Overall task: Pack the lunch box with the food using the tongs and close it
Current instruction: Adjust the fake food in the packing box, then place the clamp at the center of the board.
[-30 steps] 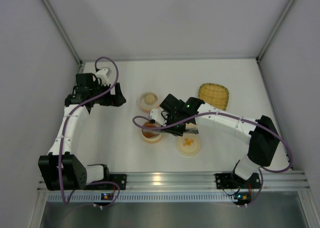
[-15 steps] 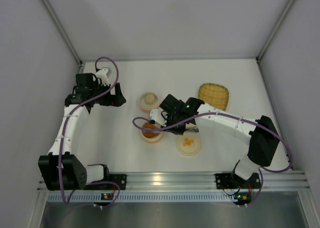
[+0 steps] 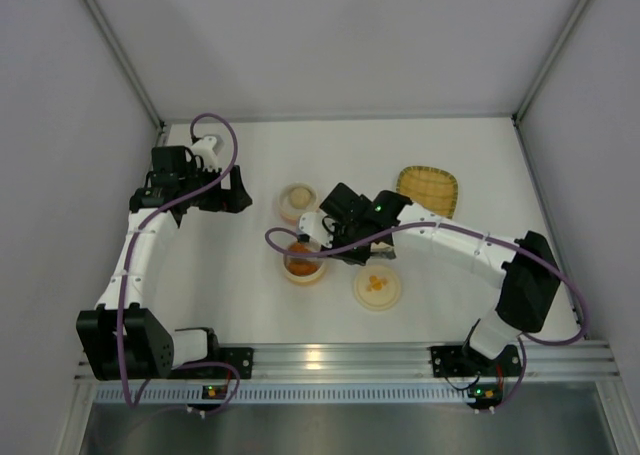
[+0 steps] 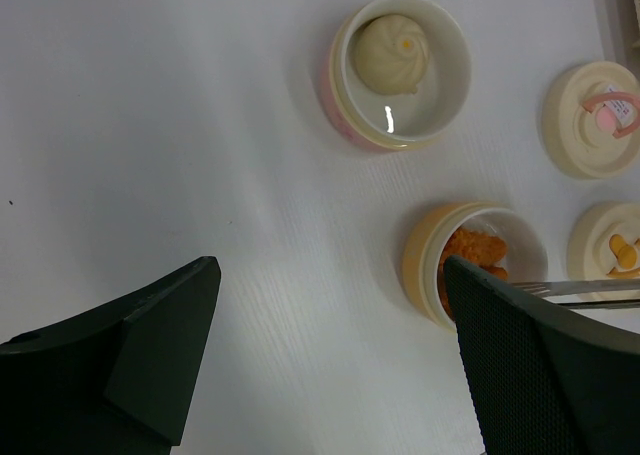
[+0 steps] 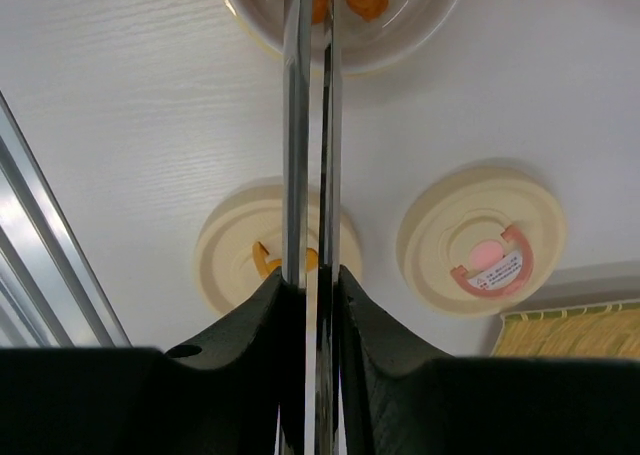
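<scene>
Two right fingers [image 5: 250,320] around tongs [image 5: 308,125], tips past bowl [image 5: 400,47] rim.

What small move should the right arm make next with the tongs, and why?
Probably lift the tongs slightly, straight up. The right gripper squeezes their arms nearly together, with the tips down among the orange chunks in the orange bowl, so a piece seems pinched, though the grip itself is hidden.

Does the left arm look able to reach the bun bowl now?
Probably yes: the open left gripper faces the bun bowl across bare table; the tongs are at the orange bowl.
</scene>
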You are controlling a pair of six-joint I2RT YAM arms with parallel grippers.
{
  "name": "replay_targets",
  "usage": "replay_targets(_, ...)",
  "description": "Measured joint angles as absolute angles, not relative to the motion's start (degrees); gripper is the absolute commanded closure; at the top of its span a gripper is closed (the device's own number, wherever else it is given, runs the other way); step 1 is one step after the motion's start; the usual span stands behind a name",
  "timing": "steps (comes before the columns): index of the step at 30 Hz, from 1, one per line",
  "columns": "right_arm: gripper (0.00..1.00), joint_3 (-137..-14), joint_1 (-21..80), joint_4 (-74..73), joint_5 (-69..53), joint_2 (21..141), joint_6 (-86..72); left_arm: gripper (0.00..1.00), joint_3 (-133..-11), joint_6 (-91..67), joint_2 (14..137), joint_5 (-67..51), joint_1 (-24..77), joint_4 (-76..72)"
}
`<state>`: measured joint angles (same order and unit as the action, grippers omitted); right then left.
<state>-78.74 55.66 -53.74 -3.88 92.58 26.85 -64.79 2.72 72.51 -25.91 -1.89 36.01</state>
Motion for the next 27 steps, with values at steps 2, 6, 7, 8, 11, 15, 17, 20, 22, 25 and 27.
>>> replay_targets(2,0.82,-79.7,55.4,-53.9,-4.1,92.3,26.8,0.02,-64.8,2.7,72.5,-25.9,-1.9,36.0)
replay_targets(6,0.81,-81.9,54.7,-54.0,-4.4,91.5,26.3,0.02,-64.8,2.7,72.5,-25.9,-1.9,36.0)
replay_targets(7,0.81,-82.5,54.4,-54.0,-4.4,91.3,26.1,0.02,-64.8,2.7,72.5,-25.9,-1.9,36.0)
replay_targets(8,0.81,-83.0,54.1,-54.0,-4.7,91.2,25.9,0.02,-64.8,2.7,72.5,-25.9,-1.9,36.0)
replay_targets(11,0.82,-84.0,53.1,-54.0,-5.4,90.9,25.3,0.02,-64.8,2.7,72.5,-25.9,-1.9,36.0)
replay_targets(15,0.89,-84.4,51.4,-53.9,-7.3,90.5,23.5,0.02,-64.8,2.7,72.5,-25.9,-1.9,36.0)
replay_targets(17,0.92,-84.4,48.7,-53.8,-9.1,90.1,21.8,0.02,-64.8,2.7,72.5,-25.9,-1.9,36.0)
replay_targets(20,0.95,-84.0,41.5,-52.5,-10.9,88.9,18.0,0.01,-64.8,2.7,72.4,-25.9,-1.9,36.0)
replay_targets(22,0.95,-82.3,35.4,-50.5,-10.7,86.8,15.4,0.02,-64.8,2.7,72.3,-25.8,-1.9,36.0)
replay_targets(25,0.94,-77.6,26.6,-48.3,-9.8,81.9,12.4,0.02,-64.8,2.7,71.9,-25.8,-1.9,35.9)
replay_targets(27,0.92,-74.7,20.9,-47.5,-9.1,78.3,11.2,0.02,-64.8,2.7,71.7,-25.8,-1.9,35.7)
